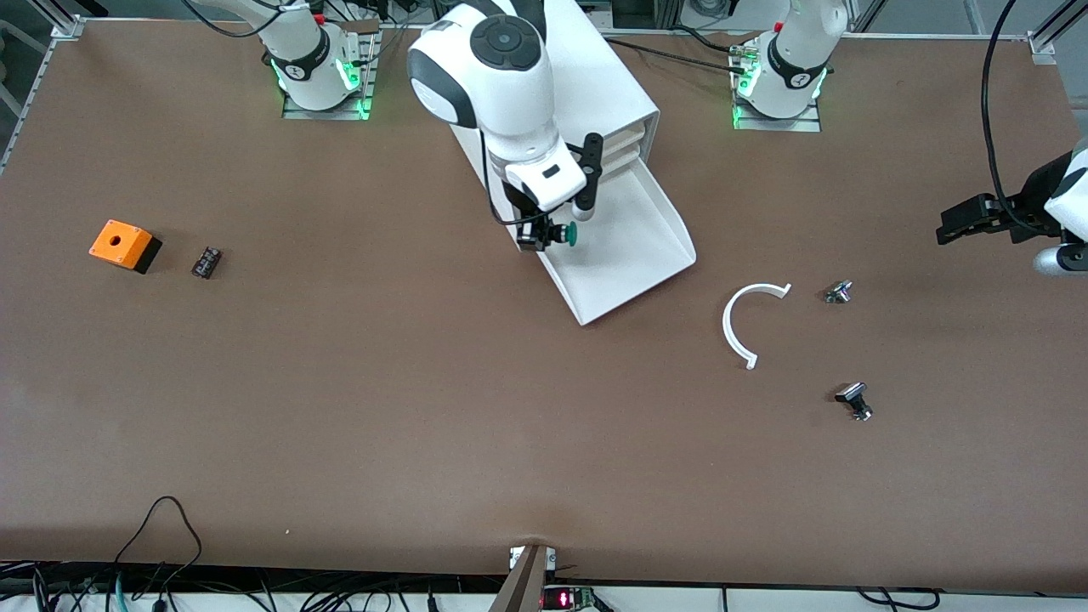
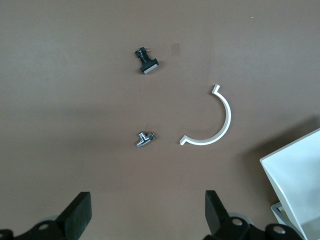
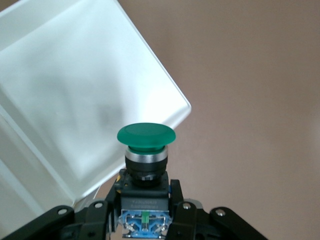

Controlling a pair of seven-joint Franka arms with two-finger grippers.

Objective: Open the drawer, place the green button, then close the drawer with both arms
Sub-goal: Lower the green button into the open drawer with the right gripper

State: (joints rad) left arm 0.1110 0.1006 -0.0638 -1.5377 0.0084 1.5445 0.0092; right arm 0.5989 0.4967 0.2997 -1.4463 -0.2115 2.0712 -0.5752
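Observation:
The bottom drawer (image 1: pixel 633 255) stands pulled far out of the white cabinet (image 1: pixel 599 81), its shallow white tray (image 3: pixel 75 95) bare inside. My right gripper (image 1: pixel 537 235) hangs over the tray's long rim toward the right arm's end of the table, shut on the black-blue body of the button (image 1: pixel 568 234). The button's round green cap (image 3: pixel 146 135) points over the tray's corner, with my right gripper (image 3: pixel 146 202) clamping it from both sides. My left gripper (image 1: pixel 950 228) waits open above the table at the left arm's end, its fingers (image 2: pixel 79 216) wide apart with nothing between them.
A white plastic arc (image 1: pixel 746 321) and two silver-black knobs (image 1: pixel 839 291) (image 1: pixel 855 400) lie on the table between the drawer and the left gripper. An orange box (image 1: pixel 123 245) and a small black ribbed block (image 1: pixel 206 262) sit toward the right arm's end.

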